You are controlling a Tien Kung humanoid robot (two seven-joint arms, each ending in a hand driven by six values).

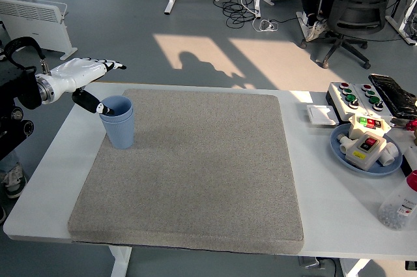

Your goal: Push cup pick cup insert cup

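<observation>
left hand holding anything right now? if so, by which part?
Nothing held. The white left hand has its fingers spread beside the nested light-blue plastic cups on the grey mat, thumb near the rim but not clamped.

No legible text or labels.

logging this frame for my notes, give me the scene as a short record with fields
stacked cups: two light blue plastic cups, one nested fully inside the other, upright
cup location: far left part of the grey felt mat
mat location: on the white table
left robot hand: white left robot hand just left of the cups' rim, fingers extended, holding nothing
right robot hand: not in view
right side of table: round blue plate holding switch boxes, button panel behind it
person: partly visible, a leg and shoe by the chair at top right and a shoe at the left edge
</observation>
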